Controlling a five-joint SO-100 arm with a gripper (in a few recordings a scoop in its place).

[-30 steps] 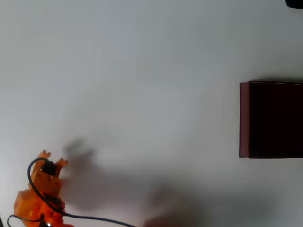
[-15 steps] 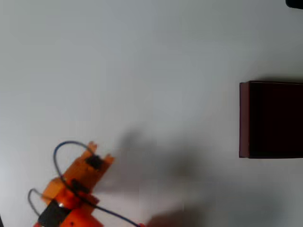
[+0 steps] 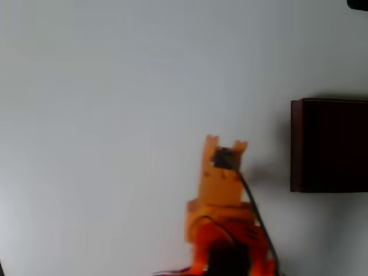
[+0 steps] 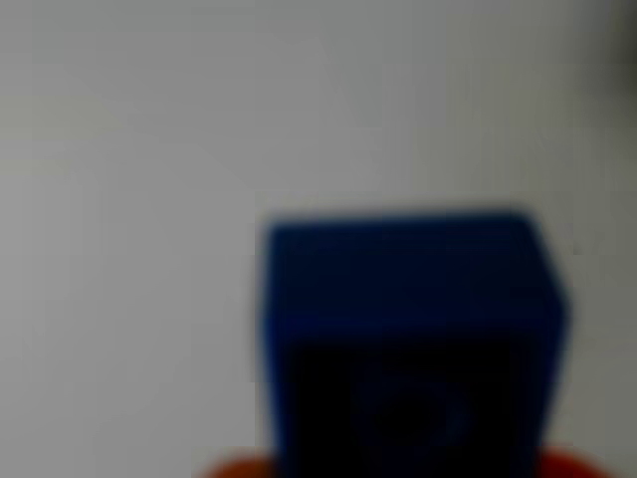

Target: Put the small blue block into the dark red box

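Note:
The small blue block (image 4: 408,299) sits blurred and very close in the wrist view, with orange finger parts (image 4: 234,466) showing at its lower corners. In the overhead view my orange gripper (image 3: 225,144) hangs over the white table, low and centre-right, pointing up the picture. The block is hidden under it there. The dark red box (image 3: 296,144) stands at the right edge with its near-black inside facing up. Its left wall is a short way right of my fingertips. The gripper looks shut on the block.
The white table (image 3: 115,103) spreads bare to the left and above the arm. A dark object (image 3: 357,3) pokes in at the top right corner. The arm's black cable (image 3: 256,213) trails down along its right side.
The arm has swung from the lower left corner across the table to the right, and the gripper now sits close to the box's left wall.

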